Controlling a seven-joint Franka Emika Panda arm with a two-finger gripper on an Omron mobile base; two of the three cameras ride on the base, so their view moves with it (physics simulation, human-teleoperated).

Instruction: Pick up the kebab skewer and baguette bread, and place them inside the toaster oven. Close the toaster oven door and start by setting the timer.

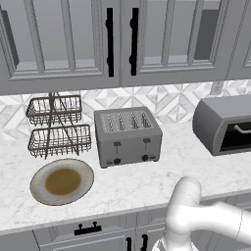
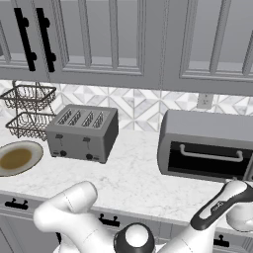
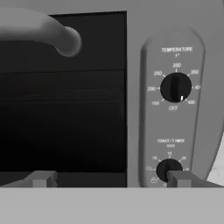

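Leftmost on the marble counter [image 1: 147, 181] stands a two-tier wire basket rack [image 1: 58, 128], and just in front of it lies a round plate [image 1: 62, 182] with a brown centre; I see no skewer and no baguette on it, so I judge the food is already in the oven, though the dark glass hides the inside. Next along sits the grey four-slot toaster [image 1: 128, 136], which plays no part in my job. Further right is the toaster oven [image 2: 207, 147], a grey box with a rounded top, set back against the tiled wall. Its toaster oven door [image 2: 205, 160] looks shut, with the pale bar handle [image 2: 210, 154] running across the glass. My arm reaches low toward the oven's right end, and the camera on my hand looks straight at the front. There the control panel [image 3: 173, 109] sits right of the glass, with the temperature dial [image 3: 175, 87] above and the timer knob [image 3: 168, 169] below. My gripper [image 3: 109, 179] has its fingers spread fully apart and grips nothing. The right fingertip [image 3: 179, 177] overlaps the timer knob's edge, so I judge I am lining up to turn the timer.
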